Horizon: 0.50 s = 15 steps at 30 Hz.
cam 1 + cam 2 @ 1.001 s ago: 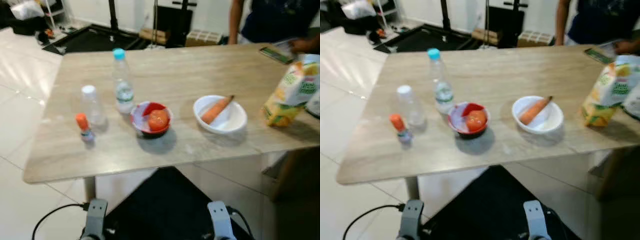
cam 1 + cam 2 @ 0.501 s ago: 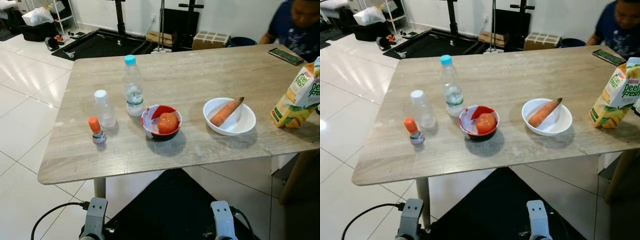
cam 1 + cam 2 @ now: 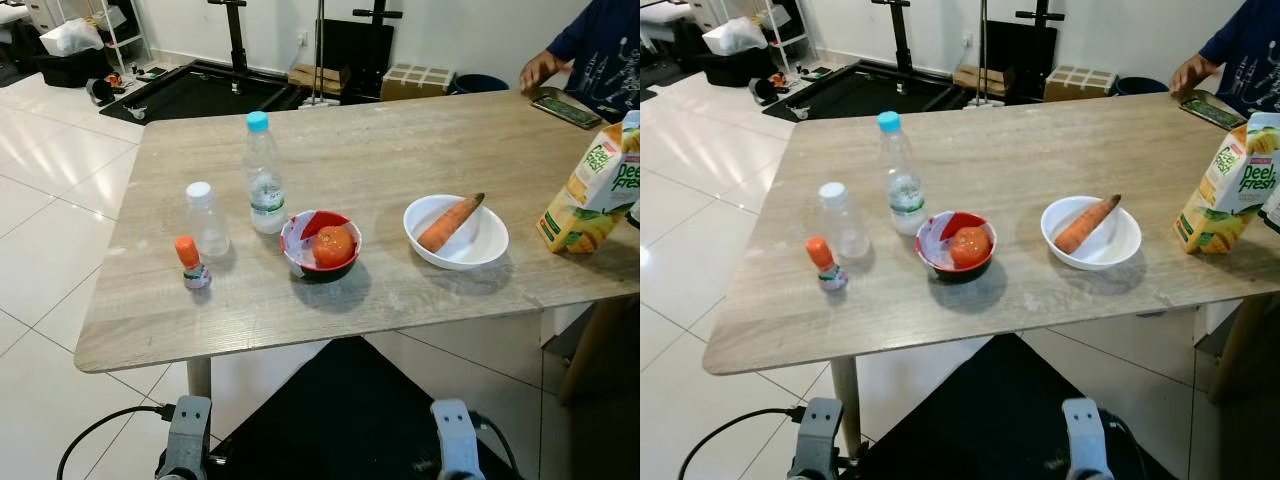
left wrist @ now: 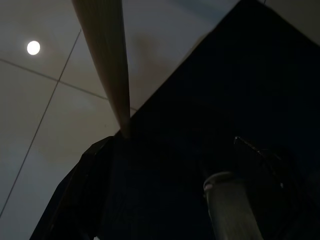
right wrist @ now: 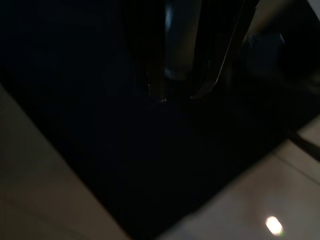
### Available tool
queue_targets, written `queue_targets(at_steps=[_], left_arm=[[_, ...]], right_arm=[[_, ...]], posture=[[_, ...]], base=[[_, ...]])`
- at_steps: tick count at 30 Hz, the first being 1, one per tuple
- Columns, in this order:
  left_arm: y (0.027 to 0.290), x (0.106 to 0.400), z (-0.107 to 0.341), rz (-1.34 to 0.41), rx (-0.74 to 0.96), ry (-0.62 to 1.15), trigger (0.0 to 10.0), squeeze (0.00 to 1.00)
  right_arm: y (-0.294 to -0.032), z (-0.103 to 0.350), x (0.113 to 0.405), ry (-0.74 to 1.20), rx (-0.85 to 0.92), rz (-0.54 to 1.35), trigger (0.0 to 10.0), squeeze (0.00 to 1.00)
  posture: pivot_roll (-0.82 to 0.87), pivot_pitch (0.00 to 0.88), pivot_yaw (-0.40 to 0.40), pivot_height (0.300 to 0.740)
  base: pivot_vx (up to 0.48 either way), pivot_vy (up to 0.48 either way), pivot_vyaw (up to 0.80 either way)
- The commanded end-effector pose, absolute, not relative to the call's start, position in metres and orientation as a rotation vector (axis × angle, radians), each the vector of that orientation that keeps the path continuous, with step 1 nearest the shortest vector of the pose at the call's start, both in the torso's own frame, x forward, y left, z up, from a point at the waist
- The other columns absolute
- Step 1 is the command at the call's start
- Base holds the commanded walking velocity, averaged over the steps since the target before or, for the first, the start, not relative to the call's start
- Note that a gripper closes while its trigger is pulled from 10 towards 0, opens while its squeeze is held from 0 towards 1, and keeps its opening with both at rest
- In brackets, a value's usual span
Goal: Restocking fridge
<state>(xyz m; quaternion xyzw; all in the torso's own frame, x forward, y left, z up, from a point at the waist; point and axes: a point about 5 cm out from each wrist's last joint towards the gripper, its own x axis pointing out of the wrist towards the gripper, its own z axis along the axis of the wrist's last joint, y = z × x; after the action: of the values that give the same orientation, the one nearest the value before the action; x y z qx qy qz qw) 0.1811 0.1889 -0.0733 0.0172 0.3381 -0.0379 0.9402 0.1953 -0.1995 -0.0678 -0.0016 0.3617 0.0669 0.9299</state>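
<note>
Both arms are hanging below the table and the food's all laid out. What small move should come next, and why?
Probably raise the right arm toward the juice carton: it stands upright at the table's right edge, and both arms hang low beneath the near edge, holding nothing that can be seen.

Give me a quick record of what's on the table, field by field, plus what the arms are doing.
surface: wooden table
bottles: tall water bottle, small clear bottle, tiny orange-capped bottle
red bowl: holds a tomato
white bowl: holds a carrot
juice carton: at the table's right edge
person: hand by a phone, far corner
arms: both hang below the table, the right one moving
</note>
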Motion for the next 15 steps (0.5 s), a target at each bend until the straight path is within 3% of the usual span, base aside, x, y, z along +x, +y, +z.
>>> queue_targets(at_steps=[1, 7, 10, 15], left_arm=[[0.201, 0.176, -0.072, -0.071, 0.050, 0.669, 10.0, 0.00], [0.208, 0.178, -0.059, -0.170, 0.022, 0.538, 10.0, 0.00], [0.206, 0.176, -0.050, -0.325, 0.023, 0.442, 10.0, 0.00], [0.205, 0.169, -0.046, -0.409, 0.036, 0.396, 10.0, 0.00]], right_arm=[[-0.198, -0.058, 0.204, 0.657, 0.042, 0.223, 10.0, 0.00], [-0.188, -0.044, 0.205, 0.550, 0.095, 0.505, 10.0, 0.00], [-0.183, -0.025, 0.199, 0.465, 0.152, 0.692, 10.0, 0.00], [-0.181, -0.008, 0.193, 0.419, 0.171, 0.821, 10.0, 0.00]], posture=[[-0.16, 0.064, 0.058, 0.740], [-0.16, 0.067, 0.055, 0.740], [-0.16, 0.074, 0.053, 0.740], [-0.16, 0.084, 0.053, 0.740]], base=[[0.000, 0.000, 0.00], [0.000, 0.000, 0.00], [0.000, 0.000, 0.00], [0.000, 0.000, 0.00]])
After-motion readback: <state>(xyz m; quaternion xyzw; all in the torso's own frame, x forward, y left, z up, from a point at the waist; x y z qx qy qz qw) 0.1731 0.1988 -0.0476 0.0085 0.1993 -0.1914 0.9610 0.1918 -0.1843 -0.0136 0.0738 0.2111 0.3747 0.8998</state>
